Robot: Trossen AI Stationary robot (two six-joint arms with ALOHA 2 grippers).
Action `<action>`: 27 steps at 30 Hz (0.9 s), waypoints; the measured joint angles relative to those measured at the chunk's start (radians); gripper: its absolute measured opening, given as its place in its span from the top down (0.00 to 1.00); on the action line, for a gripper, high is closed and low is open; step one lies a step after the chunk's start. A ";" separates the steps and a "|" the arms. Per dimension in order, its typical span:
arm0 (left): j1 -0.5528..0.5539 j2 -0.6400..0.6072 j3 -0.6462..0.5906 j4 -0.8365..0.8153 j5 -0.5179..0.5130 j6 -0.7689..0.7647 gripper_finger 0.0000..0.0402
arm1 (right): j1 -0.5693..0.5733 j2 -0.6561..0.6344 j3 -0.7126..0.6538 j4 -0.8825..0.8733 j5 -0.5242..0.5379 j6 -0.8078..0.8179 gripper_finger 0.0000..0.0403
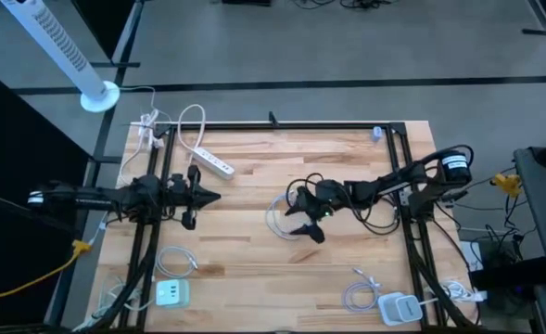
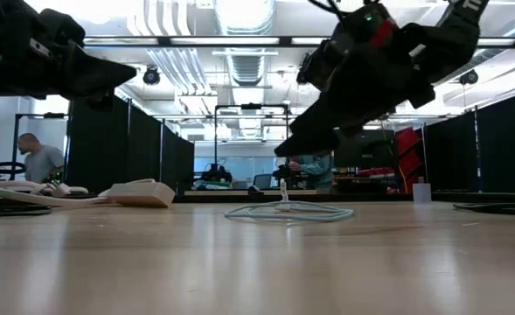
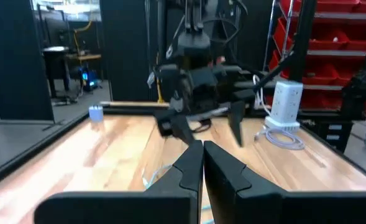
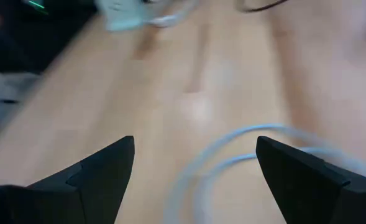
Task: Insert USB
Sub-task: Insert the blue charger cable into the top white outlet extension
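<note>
We see a light wood desk (image 1: 254, 269) on a grey floor, w/ a tall white fan (image 1: 64, 51) past its far left corner. In the low view the room behind has black curtains, bright roof lights and a person (image 2: 37, 159) far off at left. A white power strip (image 1: 215, 162) lies near the far left part, long way slanting. The white USB cable (image 1: 280, 218) lies coiled flat near the desk's middle; which way its plug points we can't tell. The right gripper (image 1: 302, 223) hangs just over the coil, fingers (image 4: 102, 168) wide apart, holding nothing. The left gripper (image 1: 208, 196) waits by the left edge, fingers (image 3: 189, 165) together, pointing at the middle.
</note>
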 joint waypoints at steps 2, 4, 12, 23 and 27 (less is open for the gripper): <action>0.000 0.029 0.000 0.032 -0.011 -0.005 1.00 | -0.018 0.003 0.033 -0.053 0.086 -0.059 0.21; 0.000 0.058 0.000 0.101 -0.033 -0.017 1.00 | -0.036 0.003 0.086 -0.166 0.130 -0.125 0.23; 0.000 0.197 0.000 0.447 -0.038 0.047 1.00 | -0.124 0.019 0.260 -0.569 0.210 -0.294 0.42; -0.003 0.442 0.000 0.610 -0.037 -0.102 1.00 | -0.188 0.115 0.320 -0.639 0.251 -0.408 0.60; -0.021 0.523 0.000 0.688 -0.037 -0.112 1.00 | -0.188 0.180 0.338 -0.640 0.336 -0.461 0.64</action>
